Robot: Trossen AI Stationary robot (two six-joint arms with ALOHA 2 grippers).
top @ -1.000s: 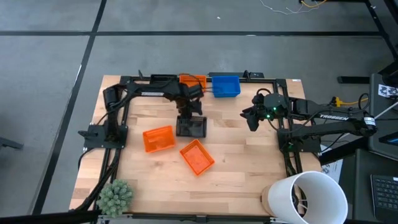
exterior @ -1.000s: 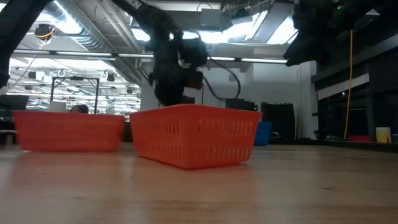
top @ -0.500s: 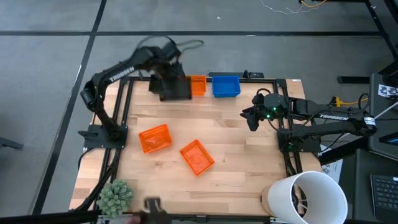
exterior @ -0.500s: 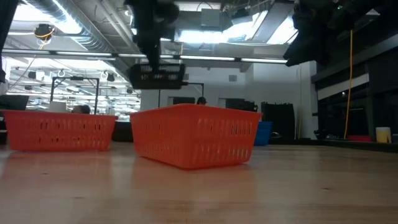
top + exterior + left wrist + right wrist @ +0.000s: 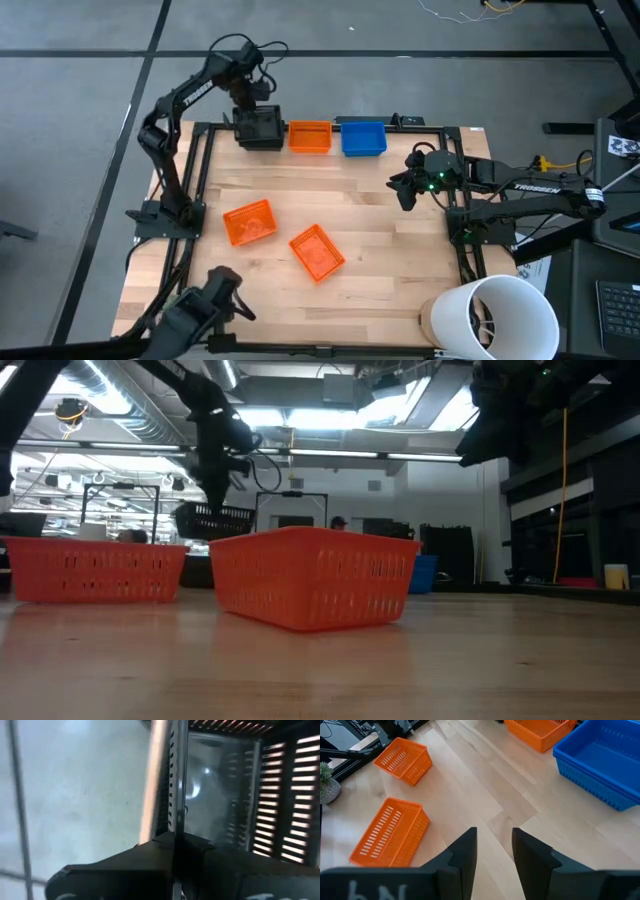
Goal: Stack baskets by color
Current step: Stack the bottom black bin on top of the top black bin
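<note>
My left gripper is shut on a black basket at the table's far left, just left of an orange basket and a blue basket that rest on their bottoms by the far edge. In the low view the black basket hangs above the table. Two more orange baskets sit on the wood in the middle. My right gripper waits open and high at the right, with nothing between its fingers. My left gripper pinches one side wall of the black basket at its rim, one finger inside the basket and one outside. The fingers come from above, pointing steeply down. The basket hangs below them, lifted clear of the table and slightly tilted.
A large white bucket stands at the near right corner. A dark blurred shape covers the near left corner in the high view; the right wrist view shows a green plant there. Bare wood lies between the middle baskets and the right arm.
My left gripper, staying shut on the black basket, has lifted it off the middle of the table and carried it up and toward the far left corner, turning as it went. A dark shape has come in over the near left corner. The right arm has kept still.
</note>
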